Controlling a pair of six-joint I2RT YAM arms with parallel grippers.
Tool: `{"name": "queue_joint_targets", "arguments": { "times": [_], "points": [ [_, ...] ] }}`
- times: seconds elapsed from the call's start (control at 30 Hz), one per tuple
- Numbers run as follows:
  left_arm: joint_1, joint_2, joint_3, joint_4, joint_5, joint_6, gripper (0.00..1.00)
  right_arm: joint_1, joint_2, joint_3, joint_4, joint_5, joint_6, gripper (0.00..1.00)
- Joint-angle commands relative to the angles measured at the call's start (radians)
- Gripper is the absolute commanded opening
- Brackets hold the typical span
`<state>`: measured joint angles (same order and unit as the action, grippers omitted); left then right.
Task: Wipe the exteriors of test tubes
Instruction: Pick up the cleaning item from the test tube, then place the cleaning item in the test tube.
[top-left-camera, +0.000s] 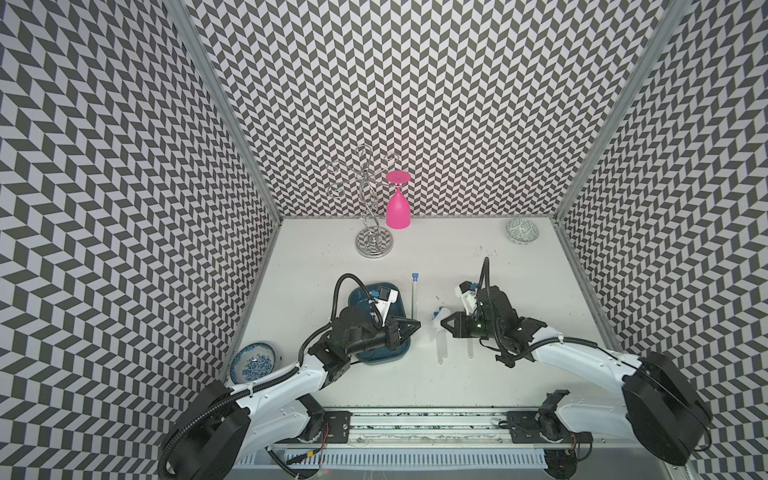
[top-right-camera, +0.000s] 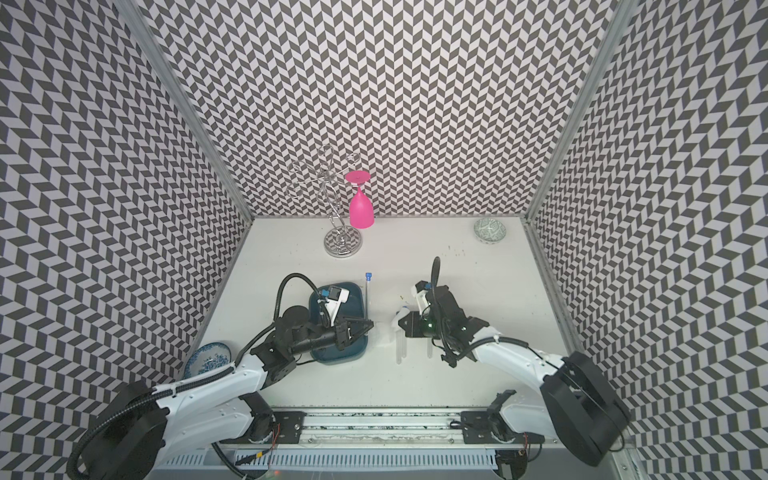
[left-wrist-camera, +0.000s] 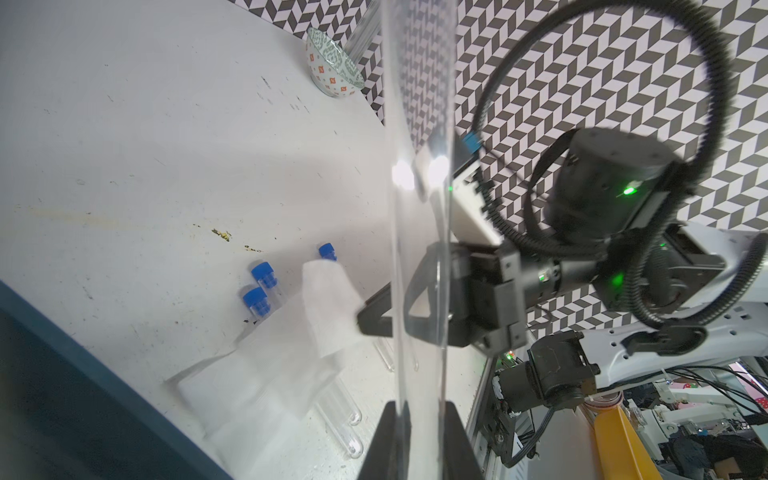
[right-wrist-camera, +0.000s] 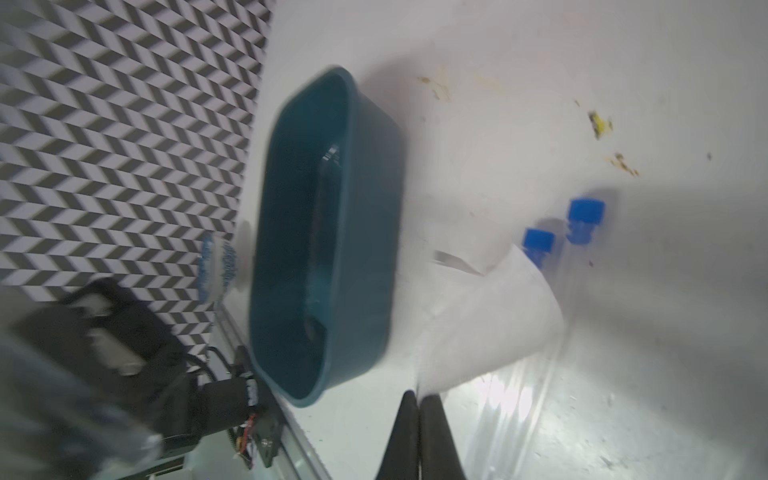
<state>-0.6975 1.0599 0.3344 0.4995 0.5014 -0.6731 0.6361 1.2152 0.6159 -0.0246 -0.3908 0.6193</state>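
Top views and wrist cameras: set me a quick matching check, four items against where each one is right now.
Items
1. pink glass
2. white tissue
3. single test tube
4. teal tray

Places
a. pinched in the right pincer
b. gripped in the left pincer
c. upside down, at the chrome rack
d. on the table, partly hidden under the left arm

Pairs: 1-c, 2-a, 3-b, 4-d
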Motion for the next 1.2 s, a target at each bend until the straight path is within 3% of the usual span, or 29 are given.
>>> {"name": "queue_joint_targets", "arguments": {
  "times": [0.0, 0.33, 0.57, 0.8, 1.17],
  "points": [
    [0.005, 0.003, 0.001, 0.012, -0.007, 0.009, 0.07, -0.003, -0.077, 0.107, 0.021, -0.052, -0.022, 0.00],
    [0.005, 0.037, 0.017, 0.033, 0.010, 0.006, 0.07, 0.069, 0.019, 0.337, 0.068, -0.226, -0.067, 0.00],
    [0.004, 0.042, 0.031, 0.032, 0.021, 0.006, 0.07, 0.131, 0.157, 0.384, -0.005, -0.147, -0.120, 0.00],
    [0.004, 0.038, 0.020, 0.040, 0.011, 0.001, 0.07, 0.145, 0.204, 0.395, -0.076, -0.082, -0.146, 0.00],
    [0.005, 0.037, 0.024, 0.044, 0.009, -0.009, 0.07, 0.188, 0.264, 0.491, -0.195, 0.036, -0.191, 0.16]
  ]
}}
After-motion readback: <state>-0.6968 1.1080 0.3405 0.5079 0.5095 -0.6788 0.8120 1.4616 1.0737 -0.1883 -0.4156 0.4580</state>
